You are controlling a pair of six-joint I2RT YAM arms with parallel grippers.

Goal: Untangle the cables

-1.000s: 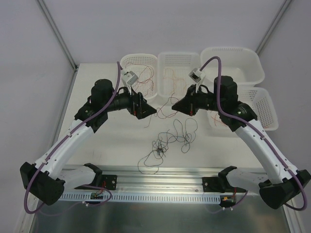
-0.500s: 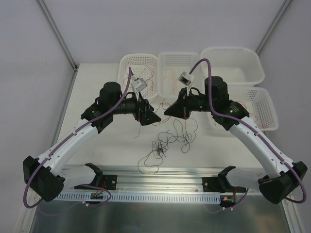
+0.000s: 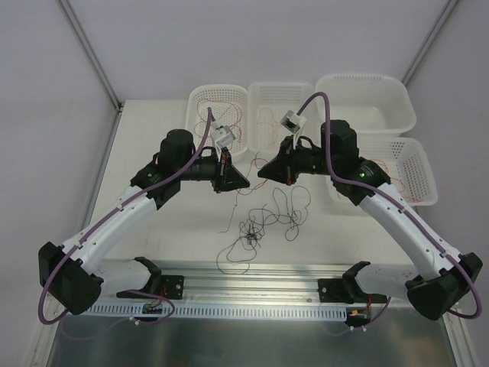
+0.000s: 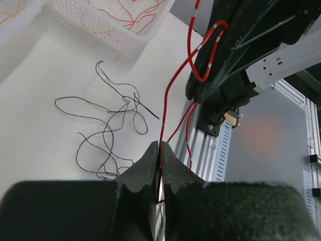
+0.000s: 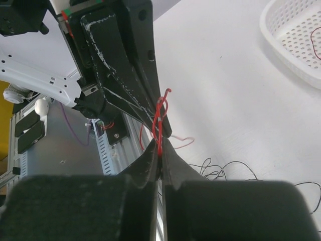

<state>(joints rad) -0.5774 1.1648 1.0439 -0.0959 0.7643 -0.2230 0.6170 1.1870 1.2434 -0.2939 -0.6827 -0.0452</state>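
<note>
Pinching a thin red cable, left hand and right hand are both clenched, facing each other; black cables lie tangled on the counter.

The flat white tabletop carries a loose tangle of black hair-thin cables near its middle, with squiggly strands trailing toward the near edge. Three white plastic mesh baskets stand in a row along the far side, and a fourth sits just in front of the rightmost. A ribbed aluminium rail lies across the near edge.
</note>
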